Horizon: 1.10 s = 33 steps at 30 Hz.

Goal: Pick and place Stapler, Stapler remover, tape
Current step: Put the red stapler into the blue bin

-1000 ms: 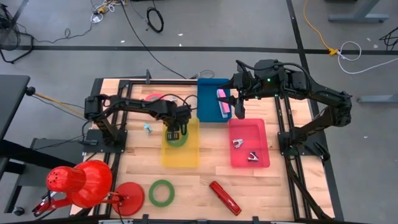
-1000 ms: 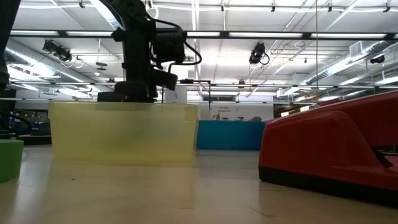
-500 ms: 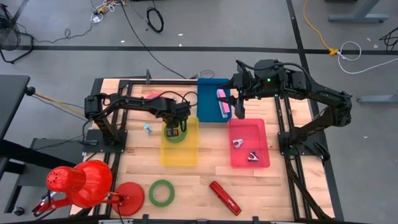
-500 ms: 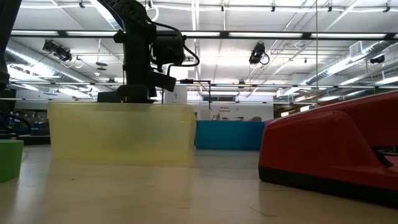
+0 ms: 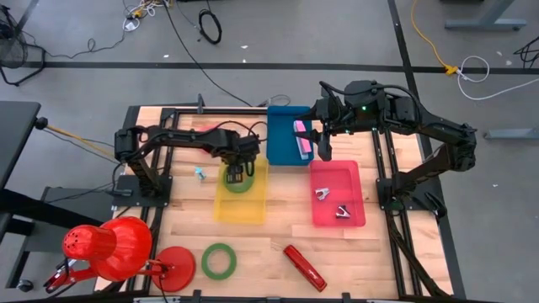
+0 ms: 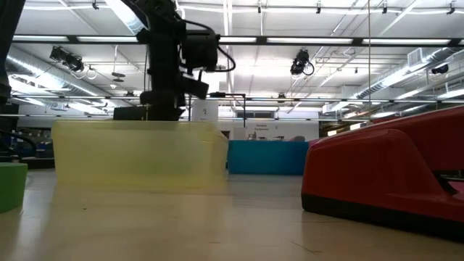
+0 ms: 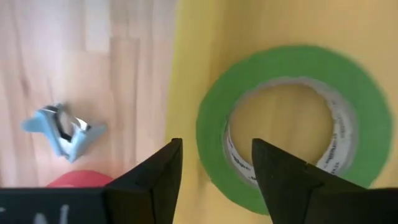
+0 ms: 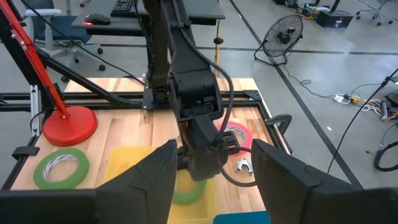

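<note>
Green tape [image 7: 292,124] lies flat in the yellow bin [image 5: 244,202], at the bin's far end near the left arm's base side. Left gripper [image 5: 237,174] hangs right over it – fingers parted with a clear gap, one finger [image 7: 283,180] over the roll's ring, the other [image 7: 149,186] over the bin edge; nothing pinched, roll looks free.

Second green tape [image 5: 219,261] on the bare table near the front edge, beside a red lamp base [image 5: 174,269]. Red-pink tape [image 5: 207,131] at the back, partly hidden by the left arm.

Red stapler [image 5: 304,267] on the table front, right of the second roll – fills the low view's right side. Pink stapler [image 5: 301,138] in the blue bin [image 5: 285,147].

Light-blue remover [image 7: 62,129] on the wood just beside the yellow bin. Two removers [image 5: 333,203] in the red bin [image 5: 337,194].

Right gripper [image 5: 323,145] hovers at the blue bin's right edge, fingers apart, holding nothing.
</note>
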Each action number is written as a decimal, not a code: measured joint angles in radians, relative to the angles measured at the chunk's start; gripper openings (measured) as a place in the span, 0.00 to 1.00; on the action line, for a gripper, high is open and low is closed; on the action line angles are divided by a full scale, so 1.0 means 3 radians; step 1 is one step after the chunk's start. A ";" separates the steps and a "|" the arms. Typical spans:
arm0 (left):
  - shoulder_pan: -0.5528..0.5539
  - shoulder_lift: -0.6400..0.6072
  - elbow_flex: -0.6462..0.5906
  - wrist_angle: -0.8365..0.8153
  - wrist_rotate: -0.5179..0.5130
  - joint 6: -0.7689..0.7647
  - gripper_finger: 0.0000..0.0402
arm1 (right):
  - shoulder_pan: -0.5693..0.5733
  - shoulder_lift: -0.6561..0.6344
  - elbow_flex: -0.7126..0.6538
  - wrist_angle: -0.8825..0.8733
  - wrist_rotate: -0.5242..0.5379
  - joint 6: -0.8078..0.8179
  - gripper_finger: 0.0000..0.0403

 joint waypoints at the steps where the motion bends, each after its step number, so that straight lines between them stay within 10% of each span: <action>1: 0.0000 0.0000 0.0084 -0.0058 0.0001 0.0000 0.49 | 0.0000 0.0000 0.0000 0.0000 0.0000 0.0000 0.51; 14: 0.0004 -0.0063 0.1139 -0.0330 0.0254 -0.0122 0.48 | 0.0000 0.0000 0.0000 -0.0106 -0.0053 0.0000 0.51; 33: -0.0028 -0.0658 0.1029 -0.0526 0.0294 -0.0637 0.48 | -0.0001 0.0000 0.0000 -0.0308 -0.0065 -0.0014 0.51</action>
